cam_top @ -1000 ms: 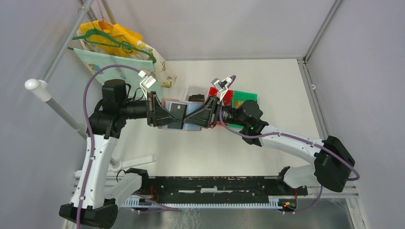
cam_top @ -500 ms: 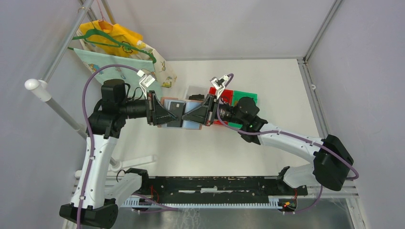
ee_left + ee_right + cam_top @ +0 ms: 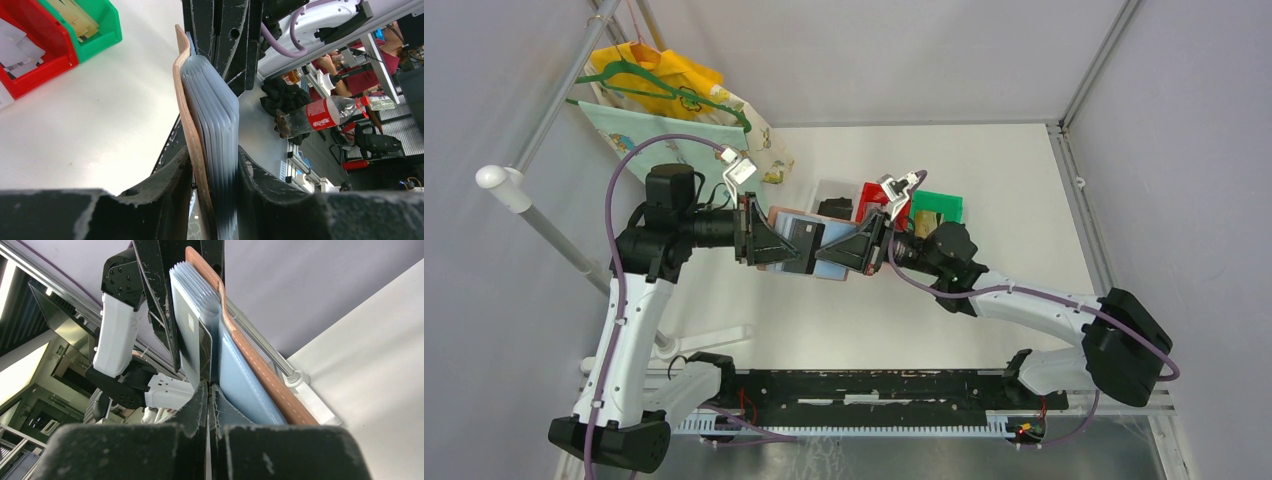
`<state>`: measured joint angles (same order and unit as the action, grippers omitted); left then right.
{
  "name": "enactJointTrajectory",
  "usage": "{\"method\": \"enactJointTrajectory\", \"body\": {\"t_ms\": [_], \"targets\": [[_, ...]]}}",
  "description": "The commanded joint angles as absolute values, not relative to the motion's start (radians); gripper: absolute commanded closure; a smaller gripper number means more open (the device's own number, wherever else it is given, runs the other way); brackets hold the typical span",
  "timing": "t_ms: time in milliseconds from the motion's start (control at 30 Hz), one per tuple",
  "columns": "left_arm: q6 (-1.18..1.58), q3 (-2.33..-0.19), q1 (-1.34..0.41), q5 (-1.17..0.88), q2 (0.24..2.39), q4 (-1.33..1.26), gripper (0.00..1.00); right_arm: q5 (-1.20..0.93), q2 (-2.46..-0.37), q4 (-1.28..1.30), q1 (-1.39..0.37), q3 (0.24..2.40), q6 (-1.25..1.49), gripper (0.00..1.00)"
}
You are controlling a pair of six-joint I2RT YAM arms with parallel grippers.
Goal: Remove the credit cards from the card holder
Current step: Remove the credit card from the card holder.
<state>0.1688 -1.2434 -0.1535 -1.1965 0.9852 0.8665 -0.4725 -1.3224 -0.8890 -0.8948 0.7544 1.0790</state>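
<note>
1. Left gripper (image 3: 212, 175) is clamped across the card holder (image 3: 186, 115), squeezing leather cover and clear pockets together. In the top view the holder sits at centre frame, held up between the two grippers.
2. Right gripper (image 3: 209, 390) looks pinched shut on the lower edge of a grey credit card (image 3: 192, 335).
3. I'd pull slowly, straight along the pocket, with my left grip firm so the pockets don't drag along.

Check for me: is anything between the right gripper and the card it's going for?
Nothing visible. The right gripper is closed on the near edge of the dark card, while the left gripper clamps the card holder. Whether a clear sleeve is pinched too, I cannot tell.
</note>
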Motion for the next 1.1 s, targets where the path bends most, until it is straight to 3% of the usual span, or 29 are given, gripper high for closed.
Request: {"method": "enactJointTrajectory", "body": {"t_ms": [0,100,200,233,300,367,467,633,800,1067], "targets": [[0.199,-1.308,-0.164,-1.331,0.971,0.827,0.61,-0.429,-1.296,-0.953,-0.884,0.726,1.087,1.0],[0.204,-1.312,-0.165,-1.333,0.968,0.824,0.62,-0.427,-1.293,-0.953,-0.884,0.728,1.085,1.0],[0.208,-1.313,-0.165,-1.335,0.968,0.822,0.71,-0.442,-1.301,-0.956,-0.884,0.747,1.085,0.97],[0.209,-1.312,-0.164,-1.333,0.968,0.822,0.76,-0.447,-1.304,-0.962,-0.884,0.752,1.087,0.85],[0.209,-1.31,-0.164,-1.328,0.968,0.823,0.87,-0.45,-1.309,-0.978,-0.887,0.76,1.096,0.71],[0.208,-1.31,-0.164,-1.327,0.968,0.822,0.9,-0.451,-1.318,-0.983,-0.888,0.773,1.101,0.63],[0.209,-1.31,-0.164,-1.329,0.97,0.82,0.9,-0.456,-1.338,-0.992,-0.891,0.795,1.108,0.6],[0.21,-1.31,-0.165,-1.329,0.967,0.822,0.9,-0.459,-1.349,-1.009,-0.891,0.803,1.116,0.74],[0.209,-1.313,-0.164,-1.324,0.971,0.825,0.86,-0.456,-1.307,-0.997,-0.876,0.752,1.103,1.0],[0.213,-1.328,-0.164,-1.33,0.976,0.827,0.8,-0.439,-1.246,-1.014,-0.85,0.665,1.103,1.0]]}}
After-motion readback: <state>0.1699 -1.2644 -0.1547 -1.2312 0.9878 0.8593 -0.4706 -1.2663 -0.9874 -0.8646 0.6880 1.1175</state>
